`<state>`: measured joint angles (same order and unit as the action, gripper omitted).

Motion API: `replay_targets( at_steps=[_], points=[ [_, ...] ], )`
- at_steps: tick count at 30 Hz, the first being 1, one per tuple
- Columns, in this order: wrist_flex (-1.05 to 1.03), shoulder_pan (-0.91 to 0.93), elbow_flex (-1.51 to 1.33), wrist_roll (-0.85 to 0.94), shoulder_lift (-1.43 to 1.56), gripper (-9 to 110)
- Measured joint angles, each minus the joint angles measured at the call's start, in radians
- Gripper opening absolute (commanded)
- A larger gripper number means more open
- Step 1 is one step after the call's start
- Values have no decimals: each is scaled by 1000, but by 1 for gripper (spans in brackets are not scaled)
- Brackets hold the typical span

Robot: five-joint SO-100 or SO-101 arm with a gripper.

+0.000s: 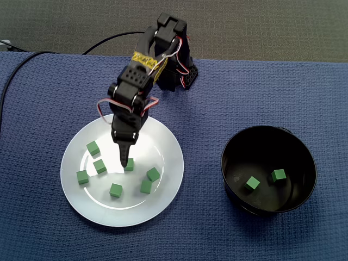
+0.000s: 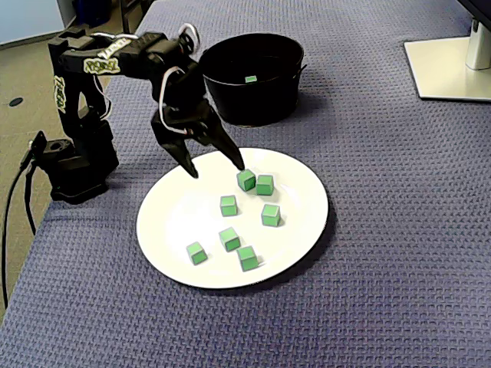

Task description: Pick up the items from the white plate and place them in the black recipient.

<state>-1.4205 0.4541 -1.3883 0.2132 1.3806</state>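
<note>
Several green cubes lie on the white plate [image 1: 159,145] [image 2: 175,218], in the left half of one fixed view and near the middle of the other. My gripper [image 1: 125,161] [image 2: 215,169] hangs over the plate's arm-side part, open, with nothing between its fingers. One fingertip [image 2: 238,163] stands just beside a green cube [image 2: 246,180] [image 1: 129,164]; the other fingertip [image 2: 192,172] is over bare plate. The black bowl [image 1: 266,142] [image 2: 253,106] stands apart from the plate and holds two green cubes [image 1: 252,182] [image 1: 278,175]. Both of them [image 2: 251,79] show in one fixed view, only one in the other.
The arm's base [image 2: 73,165] [image 1: 182,73] sits at the edge of the blue mat [image 1: 206,228]. Cables [image 1: 16,62] run off along that edge. A pale monitor stand [image 2: 453,65] occupies the far corner beyond the bowl.
</note>
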Motion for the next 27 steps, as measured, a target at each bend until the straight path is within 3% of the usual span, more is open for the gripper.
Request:
replay_targets(
  at_steps=[16,27],
  points=[
    [224,0,-92,75,-167,21],
    [308,-12,-143,83,-178,0]
  ],
)
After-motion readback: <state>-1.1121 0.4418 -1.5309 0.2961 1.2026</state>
